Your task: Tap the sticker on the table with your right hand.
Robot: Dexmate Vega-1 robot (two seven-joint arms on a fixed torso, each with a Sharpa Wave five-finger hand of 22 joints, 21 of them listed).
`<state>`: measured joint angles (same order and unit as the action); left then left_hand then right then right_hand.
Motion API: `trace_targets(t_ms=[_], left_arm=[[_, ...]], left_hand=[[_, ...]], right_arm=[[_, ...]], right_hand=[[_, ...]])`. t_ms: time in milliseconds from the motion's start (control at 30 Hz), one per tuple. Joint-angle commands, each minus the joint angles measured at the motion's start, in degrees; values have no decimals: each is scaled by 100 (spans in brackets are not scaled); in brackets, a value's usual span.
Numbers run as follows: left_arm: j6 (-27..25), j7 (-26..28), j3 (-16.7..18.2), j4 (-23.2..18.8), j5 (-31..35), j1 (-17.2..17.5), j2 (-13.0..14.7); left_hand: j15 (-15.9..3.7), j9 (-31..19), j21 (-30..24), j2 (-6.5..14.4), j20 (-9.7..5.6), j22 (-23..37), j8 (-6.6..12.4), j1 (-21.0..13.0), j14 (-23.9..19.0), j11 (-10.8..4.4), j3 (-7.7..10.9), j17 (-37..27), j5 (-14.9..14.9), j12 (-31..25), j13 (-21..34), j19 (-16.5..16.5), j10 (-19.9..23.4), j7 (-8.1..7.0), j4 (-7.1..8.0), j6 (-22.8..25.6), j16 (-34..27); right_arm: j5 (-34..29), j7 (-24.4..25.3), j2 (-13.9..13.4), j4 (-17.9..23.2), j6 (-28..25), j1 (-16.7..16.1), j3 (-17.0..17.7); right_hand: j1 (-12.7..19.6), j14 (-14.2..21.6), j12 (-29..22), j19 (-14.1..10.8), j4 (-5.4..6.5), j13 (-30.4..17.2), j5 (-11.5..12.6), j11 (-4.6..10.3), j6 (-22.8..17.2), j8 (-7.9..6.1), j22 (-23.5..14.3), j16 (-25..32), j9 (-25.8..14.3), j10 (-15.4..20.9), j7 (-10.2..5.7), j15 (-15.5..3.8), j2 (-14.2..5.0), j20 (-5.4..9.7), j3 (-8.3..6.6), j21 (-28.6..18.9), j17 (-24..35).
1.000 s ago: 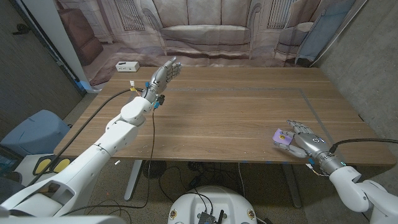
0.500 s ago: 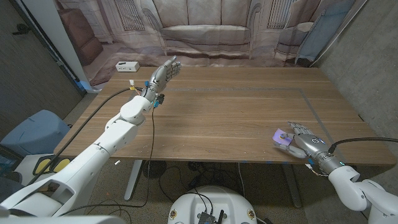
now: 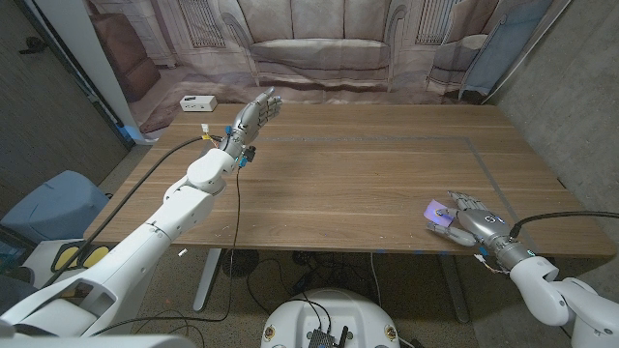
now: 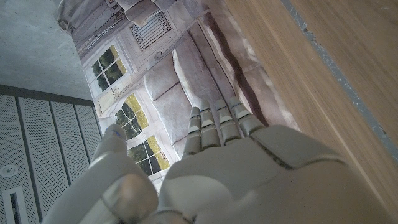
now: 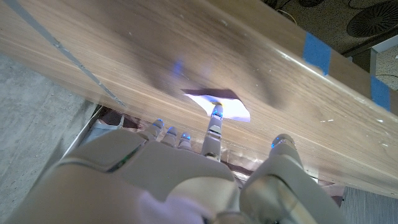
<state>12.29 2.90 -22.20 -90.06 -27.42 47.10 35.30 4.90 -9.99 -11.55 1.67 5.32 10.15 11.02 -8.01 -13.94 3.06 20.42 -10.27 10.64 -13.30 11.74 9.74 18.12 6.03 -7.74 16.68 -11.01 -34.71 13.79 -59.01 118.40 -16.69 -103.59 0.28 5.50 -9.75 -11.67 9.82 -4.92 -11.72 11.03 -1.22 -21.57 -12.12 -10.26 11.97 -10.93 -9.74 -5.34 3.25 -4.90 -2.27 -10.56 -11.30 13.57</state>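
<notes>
A lab staged as a living room: printed sofa backdrop (image 3: 319, 43) behind the wooden surface (image 3: 368, 174), cables (image 3: 237, 232) trailing.

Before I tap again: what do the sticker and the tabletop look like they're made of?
The sticker looks like thin paper or film, pale purple, curled up at the edges; its glare in the right wrist view hints at a glossy face, though that is uncertain. The table looks like wood or wood veneer: brown plank grain with a smooth satin sheen. The right hand partly covers the sticker.
</notes>
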Motion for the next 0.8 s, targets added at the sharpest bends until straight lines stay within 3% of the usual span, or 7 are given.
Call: trace_targets(t_ms=[33,300,800], left_arm=[[-23,-8,-9,40,-25,-13,-12],[11,-40,-28,107,-27,-51,-41],[-1,-70,-60,140,-31,-80,-58]], left_hand=[[-14,-34,9,2,4,15,-2,-80,-37,-12,32,-9,-24,34,-4,25,43,19,4,54,7],[-20,-34,10,7,-1,15,-4,-87,-41,-31,37,-9,-25,33,-4,24,55,22,2,53,7],[-21,-35,12,13,11,15,-3,-98,-44,-1,44,-9,-28,38,-3,21,57,22,0,65,8]], right_arm=[[127,-131,-222,55,-204,73,-122],[222,-250,-350,140,-410,64,-137],[344,-326,-532,182,-664,129,-292]], right_hand=[[45,-1237,-63,805,-12,-12,-14,85,-220,-54,-15,45,-17,-495,-55,23,-63,-22,-95,-37,2],[55,-1152,-114,751,-22,-13,-25,93,-636,-183,-14,80,-32,-339,22,46,-57,-65,-112,-58,-4],[46,-1116,-151,721,-24,-13,-33,91,-950,-267,-14,96,-45,-195,94,61,-40,-83,-115,-66,-8]])
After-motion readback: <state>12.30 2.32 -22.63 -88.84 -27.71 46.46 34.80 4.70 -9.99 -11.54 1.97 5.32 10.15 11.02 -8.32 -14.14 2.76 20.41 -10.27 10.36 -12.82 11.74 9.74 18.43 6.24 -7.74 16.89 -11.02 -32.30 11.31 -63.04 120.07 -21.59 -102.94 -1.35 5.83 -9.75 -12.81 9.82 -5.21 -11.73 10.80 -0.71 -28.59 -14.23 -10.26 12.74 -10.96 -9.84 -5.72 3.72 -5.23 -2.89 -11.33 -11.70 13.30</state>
